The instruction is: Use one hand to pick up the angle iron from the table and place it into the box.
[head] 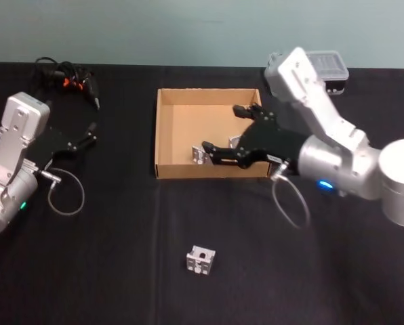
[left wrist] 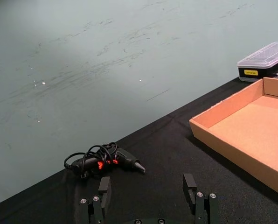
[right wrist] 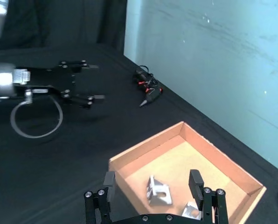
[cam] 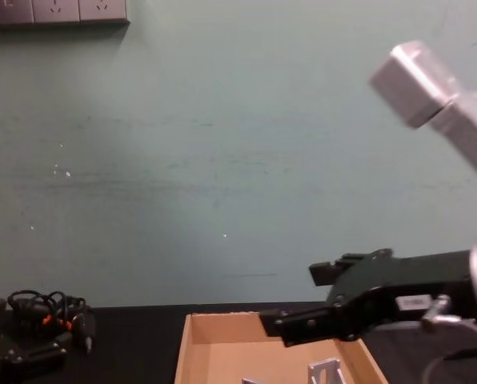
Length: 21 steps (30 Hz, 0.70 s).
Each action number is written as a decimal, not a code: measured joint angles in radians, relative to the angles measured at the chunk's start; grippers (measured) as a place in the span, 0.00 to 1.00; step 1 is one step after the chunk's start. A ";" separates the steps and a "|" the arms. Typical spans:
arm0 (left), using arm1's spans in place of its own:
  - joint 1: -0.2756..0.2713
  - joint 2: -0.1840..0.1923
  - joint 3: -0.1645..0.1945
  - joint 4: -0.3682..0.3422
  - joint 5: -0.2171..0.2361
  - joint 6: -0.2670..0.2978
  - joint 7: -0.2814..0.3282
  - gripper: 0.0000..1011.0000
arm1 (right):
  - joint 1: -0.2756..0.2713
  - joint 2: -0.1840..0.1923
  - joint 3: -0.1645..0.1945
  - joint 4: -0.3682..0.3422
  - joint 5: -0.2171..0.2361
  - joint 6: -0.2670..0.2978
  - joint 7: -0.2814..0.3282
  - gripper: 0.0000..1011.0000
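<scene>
While the right hand point(head: 221, 127) hangs spread, an angle iron point(head: 200, 155) lies beneath it.

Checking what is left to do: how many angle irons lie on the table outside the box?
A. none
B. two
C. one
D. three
C: a single angle iron lies on the table, in front of the box.
</scene>
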 joint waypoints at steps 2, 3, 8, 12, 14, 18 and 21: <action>0.000 0.000 0.000 0.000 0.000 0.000 0.000 1.00 | -0.026 0.033 0.013 -0.046 0.017 0.002 0.010 0.99; 0.000 0.000 0.000 0.000 0.000 0.000 0.000 1.00 | -0.033 0.041 0.017 -0.057 0.022 0.002 0.012 0.99; 0.000 0.000 0.000 0.000 0.000 0.000 0.000 1.00 | -0.091 0.108 0.049 -0.144 0.059 0.002 0.029 0.99; 0.000 0.000 0.000 0.000 0.000 0.000 0.000 1.00 | -0.143 0.169 0.071 -0.210 0.094 -0.007 0.054 0.99; 0.000 0.000 0.000 0.000 0.000 0.000 0.000 1.00 | -0.165 0.195 0.075 -0.233 0.108 -0.012 0.067 0.99; 0.000 0.000 0.000 0.000 0.000 0.000 0.000 1.00 | -0.190 0.230 0.069 -0.258 0.122 -0.019 0.084 0.99; 0.000 0.000 0.000 0.000 0.000 0.000 0.000 1.00 | -0.207 0.252 0.054 -0.274 0.129 -0.024 0.095 0.99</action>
